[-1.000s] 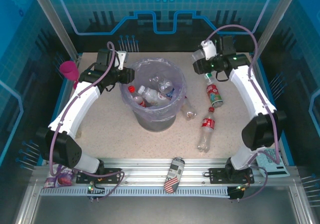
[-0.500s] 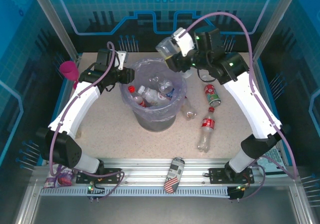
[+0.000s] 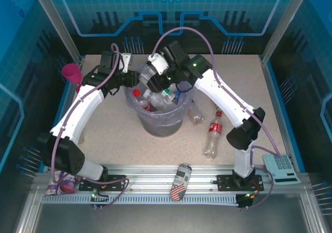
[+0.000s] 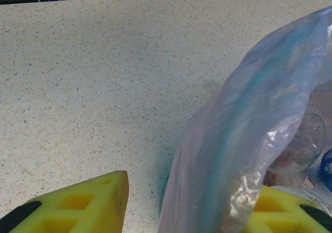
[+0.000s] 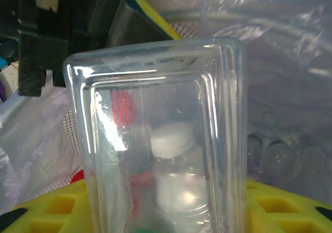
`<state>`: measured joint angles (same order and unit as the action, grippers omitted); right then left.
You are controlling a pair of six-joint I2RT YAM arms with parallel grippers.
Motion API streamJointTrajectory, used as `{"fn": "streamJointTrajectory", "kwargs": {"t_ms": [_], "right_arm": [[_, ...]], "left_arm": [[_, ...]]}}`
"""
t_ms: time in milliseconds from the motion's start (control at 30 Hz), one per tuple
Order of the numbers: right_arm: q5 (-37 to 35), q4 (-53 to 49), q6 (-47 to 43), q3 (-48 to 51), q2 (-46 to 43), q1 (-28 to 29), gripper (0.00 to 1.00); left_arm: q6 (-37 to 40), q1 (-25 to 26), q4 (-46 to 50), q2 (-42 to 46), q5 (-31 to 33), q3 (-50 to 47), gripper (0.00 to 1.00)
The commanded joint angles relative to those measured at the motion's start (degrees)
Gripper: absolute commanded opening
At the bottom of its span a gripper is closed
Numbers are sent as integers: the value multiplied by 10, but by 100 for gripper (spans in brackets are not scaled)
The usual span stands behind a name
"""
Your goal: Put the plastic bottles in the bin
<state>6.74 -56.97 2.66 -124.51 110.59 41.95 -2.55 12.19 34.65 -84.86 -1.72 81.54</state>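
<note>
Two clear plastic bottles [image 3: 212, 136] lie loose. My right gripper [image 5: 166, 215] clamps a square-based third bottle [image 5: 161, 139]; my left gripper [image 4: 179, 212] stands part open astride the round grey bin's lavender-bagged rim [image 4: 249, 113].

My left arm [image 3: 85, 106] arcs up from its base and bends inward, wrist tilted downward and pointing right. The left gripper [image 3: 136, 79] is part open astride the lined rim of the bin [image 4: 244, 139], with its yellow fingers [image 4: 98, 202] on either side. My right arm [image 3: 223, 95] is stretched far and to the left, elbow low near its base and forearm long. Its wrist tips downward, and the right gripper [image 3: 158, 80] is clamped around a clear bottle [image 5: 161, 139] between its yellow pads [image 5: 46, 215].
</note>
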Motion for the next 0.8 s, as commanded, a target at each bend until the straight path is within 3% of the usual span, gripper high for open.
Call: {"fn": "streamJointTrajectory", "kwargs": {"t_ms": [0,500,767], "right_arm": [[5,8,30,25,-13,4,53],[13,-3,13,34,-17,3,75],[10,22,13,67,-43,3,74]], "left_arm": [[15,2,71,-49,31,-43,46],[16,2,72,-48,31,-42,46],[16,2,72,-48,31,-42,46]]}}
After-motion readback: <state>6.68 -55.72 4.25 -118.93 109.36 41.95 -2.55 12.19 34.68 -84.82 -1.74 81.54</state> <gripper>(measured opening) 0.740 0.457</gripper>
